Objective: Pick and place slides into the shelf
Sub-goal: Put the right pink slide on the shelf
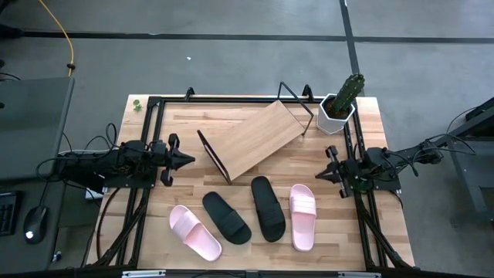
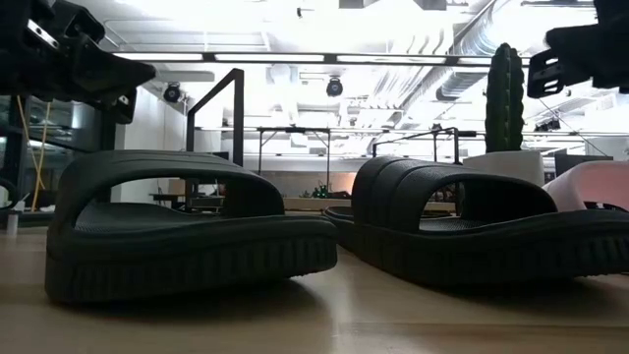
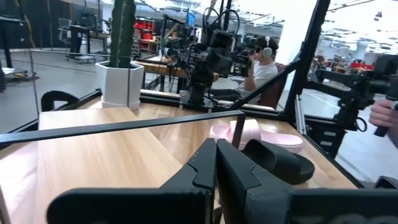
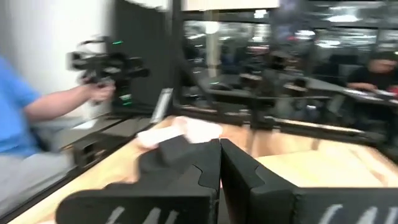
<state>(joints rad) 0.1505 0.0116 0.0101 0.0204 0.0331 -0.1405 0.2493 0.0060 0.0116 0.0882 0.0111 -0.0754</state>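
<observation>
Left claw closed, right claw closed, slides unbranded

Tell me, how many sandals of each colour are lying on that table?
Pink slides: 2
Black slides: 2
Total: 4, all on the tabletop, none on the shelf.

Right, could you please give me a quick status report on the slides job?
Left gripper and right gripper shut, empty, at the table sides. Four slides on the tabletop, none on the shelf. Cactus pot to the right of the shelf, not blocking.
</observation>
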